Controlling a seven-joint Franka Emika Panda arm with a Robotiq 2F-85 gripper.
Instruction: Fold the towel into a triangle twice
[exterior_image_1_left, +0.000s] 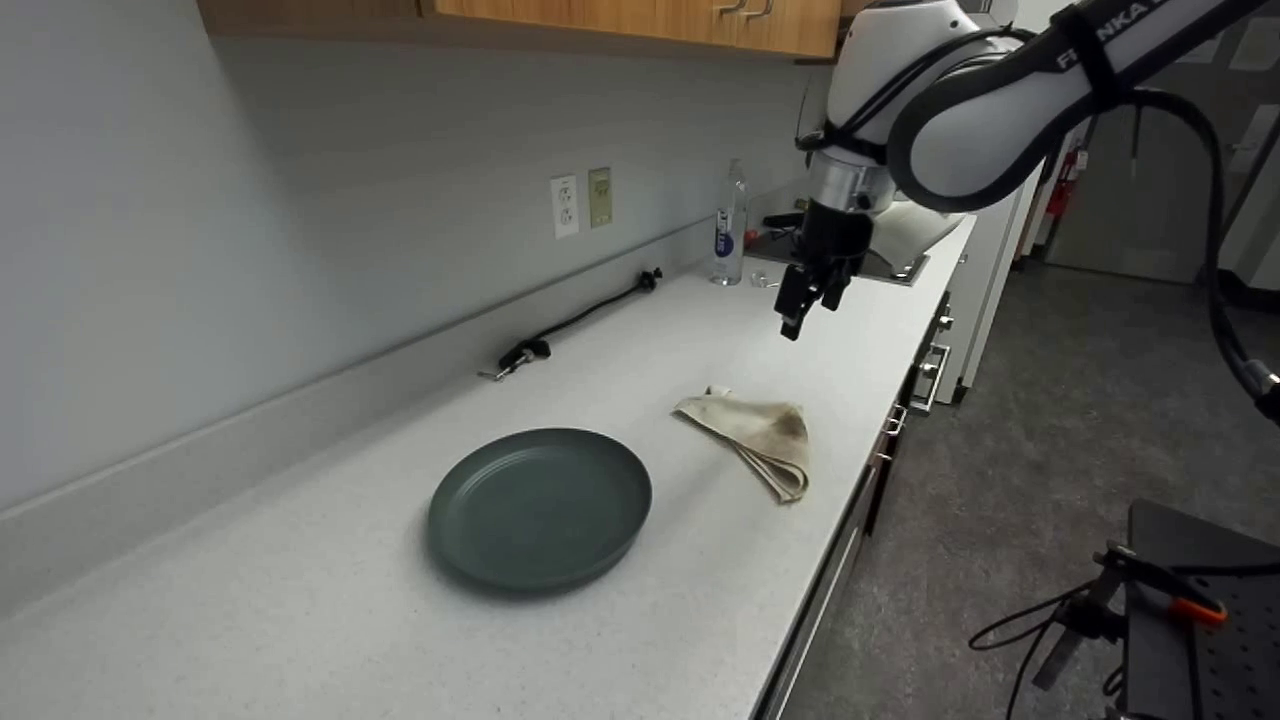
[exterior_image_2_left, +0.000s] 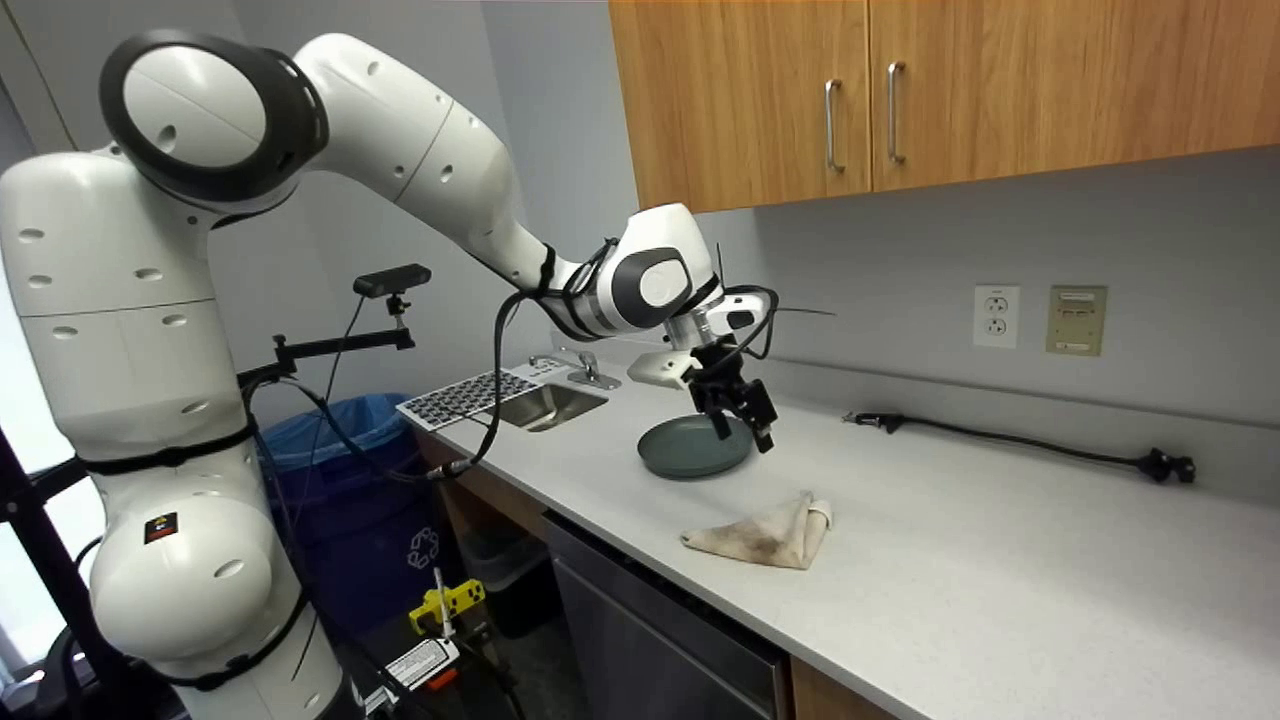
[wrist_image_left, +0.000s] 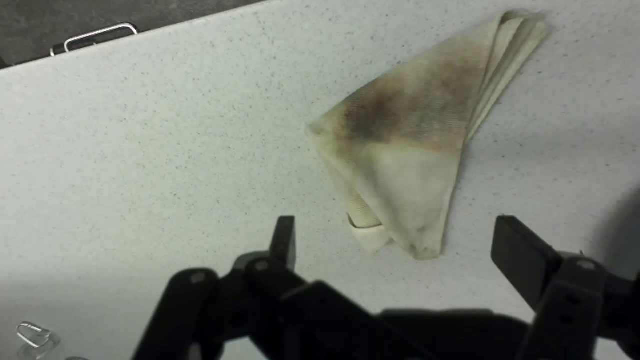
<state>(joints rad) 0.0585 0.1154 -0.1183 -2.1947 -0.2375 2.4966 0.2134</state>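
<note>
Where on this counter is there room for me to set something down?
Bare counter lies between the plate and sink, and between the towel and the black stalk by the wall. It's tighter between plate and towel, and around the bottle. The tool hangs above the counter.

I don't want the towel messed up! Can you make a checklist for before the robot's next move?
End effector open: ok.
End effector not touching the towel: ok, it hangs above the counter.
Towel roughly triangular: ok.
Towel tidy: not ok, a pale flap sticks out.
Green plate apart from the towel: ok.
Both folds finished: cannot tell; layers show, but not how many folds made them.
</note>
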